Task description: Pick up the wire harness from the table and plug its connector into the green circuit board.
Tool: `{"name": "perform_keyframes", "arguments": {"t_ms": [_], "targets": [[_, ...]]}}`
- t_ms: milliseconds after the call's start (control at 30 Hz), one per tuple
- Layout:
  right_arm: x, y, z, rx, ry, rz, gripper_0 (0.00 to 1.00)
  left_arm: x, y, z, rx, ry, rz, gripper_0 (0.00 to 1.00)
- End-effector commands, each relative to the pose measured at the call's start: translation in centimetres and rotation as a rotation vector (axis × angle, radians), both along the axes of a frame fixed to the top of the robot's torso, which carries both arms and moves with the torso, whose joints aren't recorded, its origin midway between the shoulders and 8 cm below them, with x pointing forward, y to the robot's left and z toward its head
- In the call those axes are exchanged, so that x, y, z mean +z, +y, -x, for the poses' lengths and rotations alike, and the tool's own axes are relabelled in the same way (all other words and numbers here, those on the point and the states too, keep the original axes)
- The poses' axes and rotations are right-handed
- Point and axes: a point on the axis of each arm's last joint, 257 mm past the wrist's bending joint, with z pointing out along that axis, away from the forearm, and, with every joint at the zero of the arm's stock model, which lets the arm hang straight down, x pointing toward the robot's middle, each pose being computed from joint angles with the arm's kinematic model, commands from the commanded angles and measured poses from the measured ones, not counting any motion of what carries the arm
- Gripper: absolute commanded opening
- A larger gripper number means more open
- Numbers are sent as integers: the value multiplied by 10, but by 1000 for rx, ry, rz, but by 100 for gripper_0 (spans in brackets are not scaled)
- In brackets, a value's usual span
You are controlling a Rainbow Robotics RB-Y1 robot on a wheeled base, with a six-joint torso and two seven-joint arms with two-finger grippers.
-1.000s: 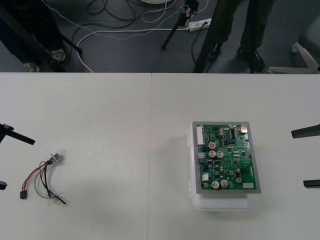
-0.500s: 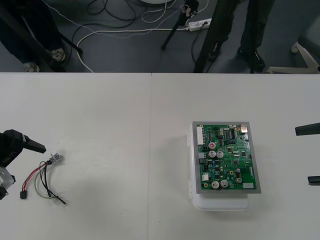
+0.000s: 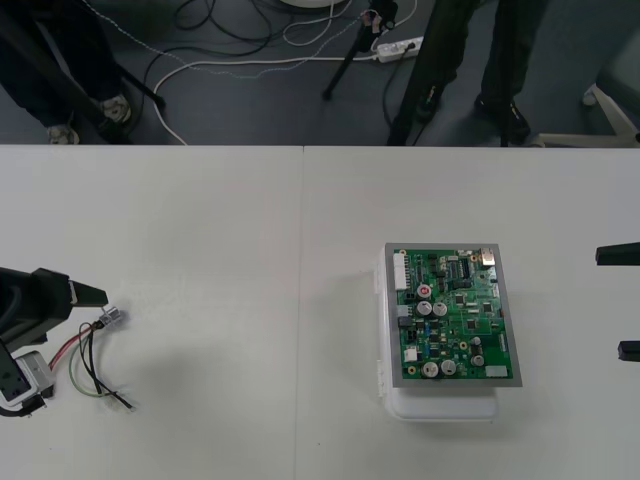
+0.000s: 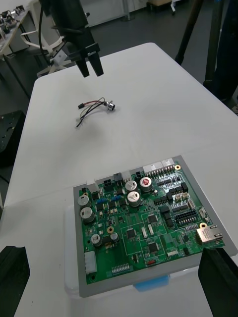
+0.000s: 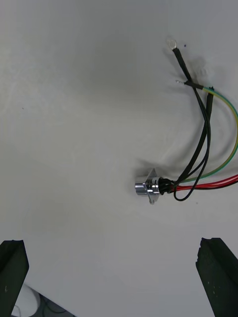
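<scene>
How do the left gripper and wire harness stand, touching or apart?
Apart. Left wrist view: the left gripper is open, its fingers wide of the wire harness, bare table between them.

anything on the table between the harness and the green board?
No. In the front view, the table from the wire harness to the green circuit board is bare, crossed only by the tabletop seam.

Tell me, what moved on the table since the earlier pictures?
The left pincer slid in from the left to above the wire harness, open, gripping nothing. The right pincer pulled back a little toward its side. The harness and the green circuit board stayed put.
</scene>
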Motion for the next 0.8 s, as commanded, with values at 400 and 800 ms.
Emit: {"name": "perform_keyframes", "arguments": {"t_ms": [400,800], "targets": [[2,24,2,41,-40,-183,100,27,-4,-59,-468,-221,-312,100],[3,23,-10,39,-79,-225,100,11,-2,-87,-751,-214,-507,100]]}}
